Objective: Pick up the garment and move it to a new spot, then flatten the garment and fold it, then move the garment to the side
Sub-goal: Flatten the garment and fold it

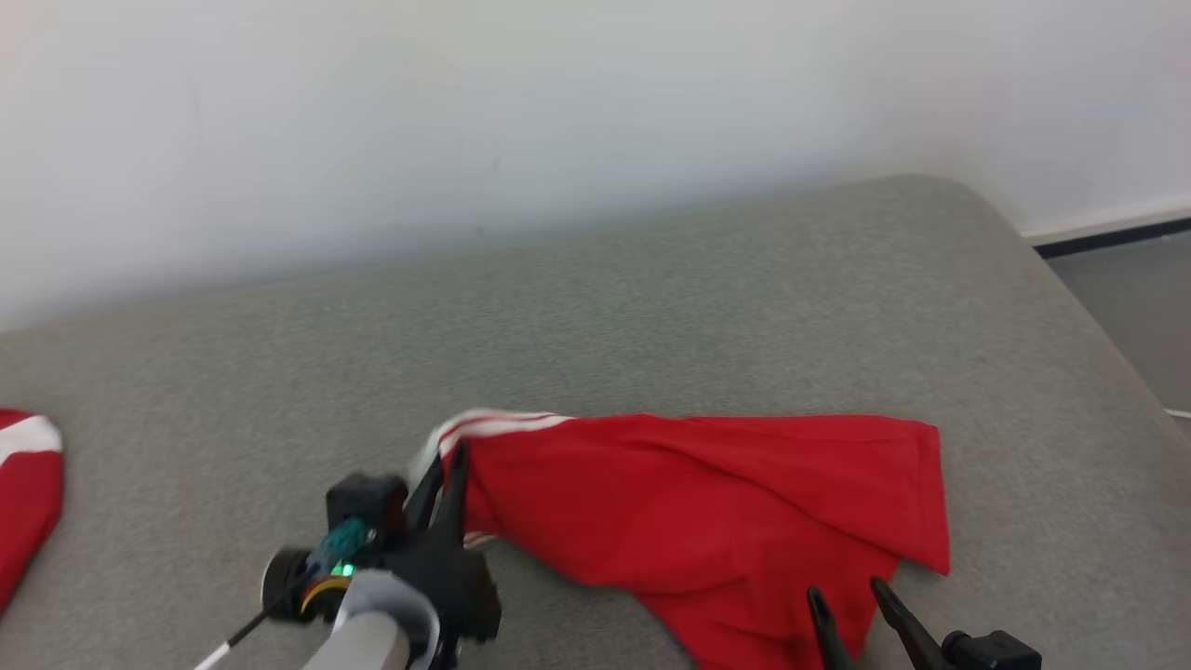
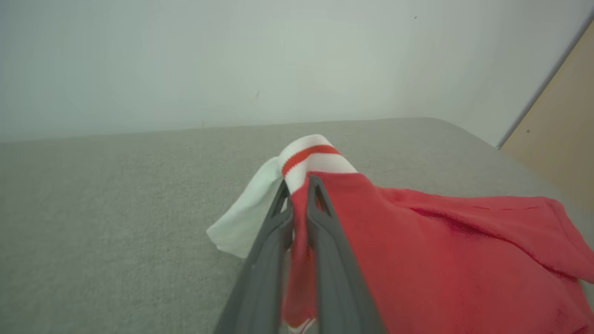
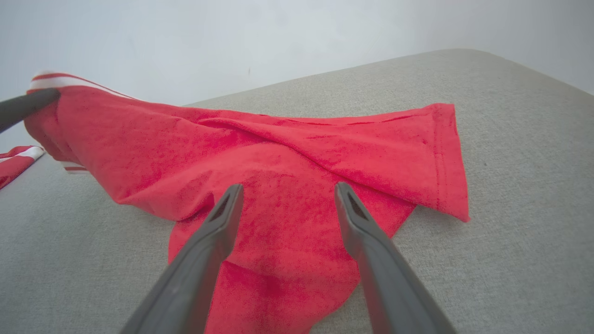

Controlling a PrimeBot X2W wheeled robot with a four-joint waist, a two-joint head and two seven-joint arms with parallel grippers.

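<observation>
Now the red garment point(image 1: 726, 521) lies crumpled on the grey cushion point(image 1: 651, 307), its white-striped end lifted. The left gripper point(image 1: 445, 465) is closed on that striped end. The right gripper point(image 1: 849, 596) is wide apart above the garment's near edge, holding nothing.

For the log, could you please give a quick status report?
Left pincer shut on red garment, striped cuff. Right pincer open over it. Another red cloth far left.
</observation>
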